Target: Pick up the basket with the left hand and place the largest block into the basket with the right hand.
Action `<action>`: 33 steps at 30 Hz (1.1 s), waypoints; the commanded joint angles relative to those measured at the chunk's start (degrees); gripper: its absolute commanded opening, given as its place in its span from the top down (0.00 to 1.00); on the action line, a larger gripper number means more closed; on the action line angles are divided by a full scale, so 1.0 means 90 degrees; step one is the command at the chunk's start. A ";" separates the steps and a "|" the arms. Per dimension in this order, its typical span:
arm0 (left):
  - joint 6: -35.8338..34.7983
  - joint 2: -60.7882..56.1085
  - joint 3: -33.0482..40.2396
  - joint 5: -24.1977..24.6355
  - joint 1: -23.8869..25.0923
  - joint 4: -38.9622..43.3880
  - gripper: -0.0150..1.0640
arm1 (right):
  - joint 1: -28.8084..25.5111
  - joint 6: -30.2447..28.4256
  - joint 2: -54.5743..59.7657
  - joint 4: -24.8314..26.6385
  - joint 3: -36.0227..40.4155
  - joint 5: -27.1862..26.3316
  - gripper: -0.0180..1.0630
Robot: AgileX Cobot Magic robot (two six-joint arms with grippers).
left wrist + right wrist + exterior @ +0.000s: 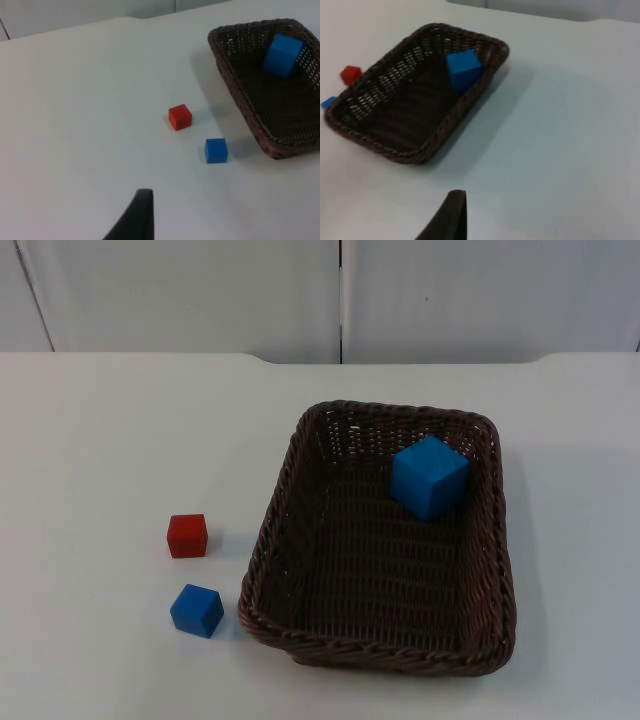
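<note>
1. Since the top view is my overview, I start there: the dark brown woven wicker basket [300, 530] sits flat on the white table top [90, 440], long axis running away from the camera toward the grey partition wall [180, 290]. The large blue cube [429, 477] is already inside it, tilted, in the far right corner against the wall of the basket. The small red cube [187, 535] and small blue cube [197, 610] sit on the table just beside the basket's left side, red farther, blue nearer.

2. Left wrist view: I see one black fingertip of the left gripper [142, 202], well apart from everything; jaw opening I cannot tell. Basket [235, 70] lies ahead and off to the side, past the red cube [180, 117] and small blue cube [216, 150]. Large blue cube [283, 55] leans in the basket's far end.

3. Right wrist view: one fingertip of the right gripper [455, 202], holding nothing that I can see; opening cannot tell. Basket [385, 145] ahead, long axis slanting away, large cube [464, 69] at its far end.

4. My judgement: block looks placed; both arms wait clear. The left arm would reach the basket rim across the two small cubes.
</note>
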 commanded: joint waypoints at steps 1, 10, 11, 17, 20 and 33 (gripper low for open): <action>-0.0028 -0.0027 0.0032 0.0009 -0.0015 0.0020 0.01 | -0.0260 -0.0004 -0.0022 0.0023 0.0006 -0.0023 0.01; -0.0028 -0.0027 0.0032 0.0009 -0.0015 0.0020 0.01 | -0.1106 -0.0004 -0.0022 0.0023 0.0006 -0.0023 0.01; -0.0028 -0.0027 0.0032 0.0009 -0.0015 0.0020 0.01 | -0.1184 -0.0004 -0.0022 0.0023 0.0006 -0.0023 0.01; -0.0028 -0.0027 0.0032 0.0009 -0.0015 0.0020 0.01 | -0.1579 -0.0004 -0.0022 0.0023 0.0006 -0.0023 0.01; -0.0028 -0.0027 0.0032 0.0009 -0.0015 0.0020 0.01 | -0.1727 -0.0004 -0.0022 0.0023 0.0006 -0.0023 0.01; -0.0028 -0.0027 0.0032 0.0009 -0.0015 0.0020 0.01 | -0.2229 -0.0030 -0.0022 0.0023 0.0006 -0.0023 0.01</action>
